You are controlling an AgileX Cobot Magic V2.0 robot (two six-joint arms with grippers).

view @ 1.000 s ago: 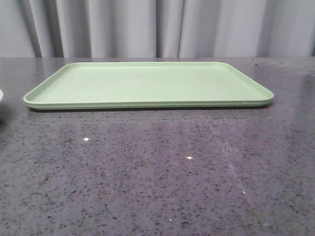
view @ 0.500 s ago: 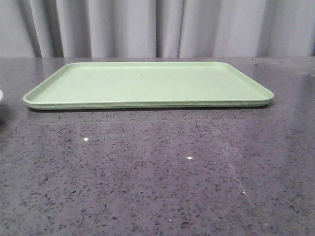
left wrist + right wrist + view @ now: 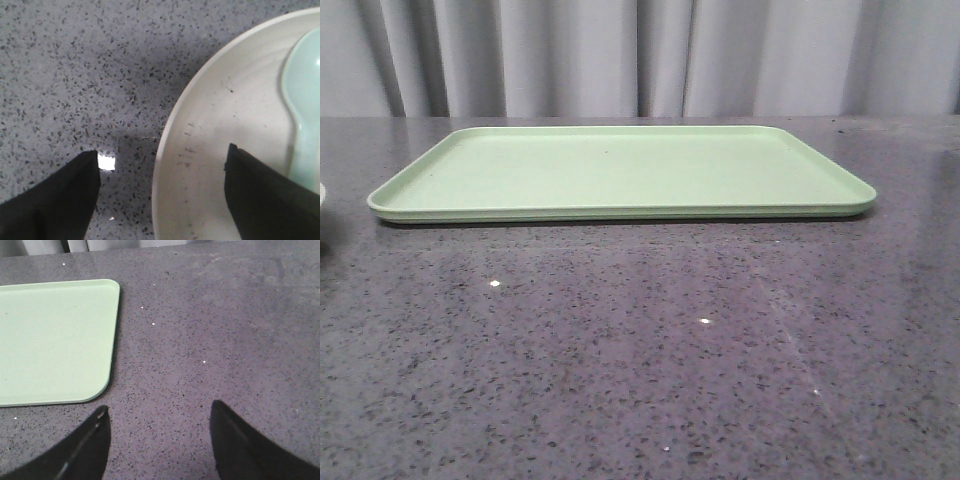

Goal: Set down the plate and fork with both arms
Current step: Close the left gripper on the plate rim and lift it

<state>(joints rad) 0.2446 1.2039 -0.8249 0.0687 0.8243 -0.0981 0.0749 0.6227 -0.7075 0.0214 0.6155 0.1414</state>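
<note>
**A:** Where's the plate (image 3: pixel 220 150) now?

**B:** Right under my left claw (image 3: pixel 162 192), on the speckled worktop (image 3: pixel 75 65). My two fingers are spread wide and straddle its rim: one over bare worktop, the other over the plate's pale inside. They grasp nothing yet. A light blue fork (image 3: pixel 305 115) lies in the plate, towards three o'clock in my wrist camera. That's the fork to place.

**A:** And from the front?

**B:** Only a sliver of the plate (image 3: pixel 322 195) shows, at nine o'clock, at the very edge. The green tray (image 3: pixel 620 170) sits towards twelve, with nothing on it.

**A:** What's changed over the last second?

**B:** Hardly anything but my left claw, which has come down and turned. The tray hasn't shifted and the sliver sits where it was. I judge nothing has been lifted, so both placements remain to do.

**A:** Your right claw (image 3: pixel 159 440)?

**B:** Released, fingers apart, hovering over bare worktop beside the tray's corner (image 3: pixel 100 385), holding nothing.
</note>
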